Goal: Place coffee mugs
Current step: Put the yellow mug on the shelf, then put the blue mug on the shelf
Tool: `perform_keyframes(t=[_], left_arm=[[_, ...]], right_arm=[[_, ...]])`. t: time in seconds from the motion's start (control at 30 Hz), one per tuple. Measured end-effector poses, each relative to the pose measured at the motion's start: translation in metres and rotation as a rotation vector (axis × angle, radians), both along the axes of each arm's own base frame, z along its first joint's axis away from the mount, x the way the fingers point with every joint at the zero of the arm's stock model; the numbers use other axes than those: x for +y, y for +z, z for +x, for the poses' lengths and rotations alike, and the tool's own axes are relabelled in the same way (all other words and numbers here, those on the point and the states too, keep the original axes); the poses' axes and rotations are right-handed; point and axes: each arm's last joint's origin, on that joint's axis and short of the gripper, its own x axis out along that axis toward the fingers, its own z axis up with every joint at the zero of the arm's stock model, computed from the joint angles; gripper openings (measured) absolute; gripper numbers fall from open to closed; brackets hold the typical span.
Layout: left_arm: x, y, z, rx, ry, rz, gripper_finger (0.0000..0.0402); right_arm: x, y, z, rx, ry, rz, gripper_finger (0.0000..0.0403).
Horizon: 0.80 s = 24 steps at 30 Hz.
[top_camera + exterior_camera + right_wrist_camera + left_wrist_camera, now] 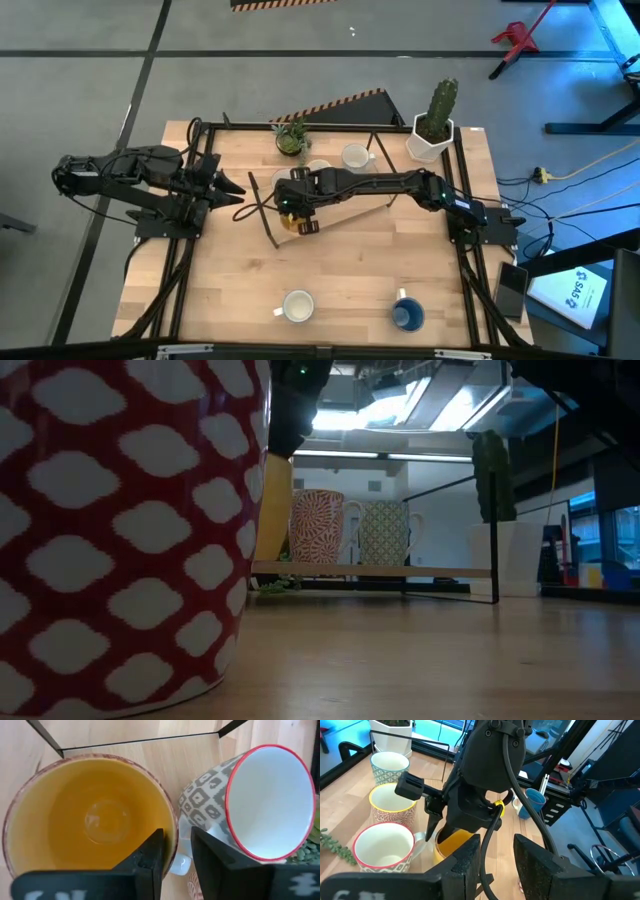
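My right gripper reaches in from the table's right side to the middle and is part open around the rim of the yellow-orange mug, which also shows in the low view and the left wrist view. A grey-patterned mug with a red rim stands right beside it. Two more patterned mugs stand in a row behind it on the light wooden board. My left gripper is open and empty, just left of the board, pointing at the right gripper. My right gripper straddles the orange mug's rim, one finger inside the mug and one outside. The fingers come from above, pointing down. The mug's base is about level with the board; whether it touches, I cannot tell.
A blue mug and a red-and-white patterned mug are near the table's front edge. A white mug, a small green plant and the cactus pot stand at the back. A black wire frame borders the board.
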Motion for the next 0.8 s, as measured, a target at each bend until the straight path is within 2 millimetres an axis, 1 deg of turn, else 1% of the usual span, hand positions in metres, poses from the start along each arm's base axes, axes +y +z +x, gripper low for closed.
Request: perform_keyframes(t=[0.43,0.53,0.67,0.8], left_arm=[[0.0,0.0,0.0,0.0,0.0,0.0,0.0112],[0.0,0.0,0.0,0.0,0.0,0.0,0.0112],[0.0,0.0,0.0,0.0,0.0,0.0,0.0112],[0.0,0.0,0.0,0.0,0.0,0.0,0.0112]], right_arm=[[0.0,0.002,0.0,-0.01,-0.019,0.003,0.0087],[0.0,0.011,-0.001,-0.04,-0.012,0.006,0.0087],[0.0,0.031,-0.007,-0.1,-0.013,0.008,0.0088],[0.002,0.042,-0.017,-0.08,-0.001,0.052,0.0088]])
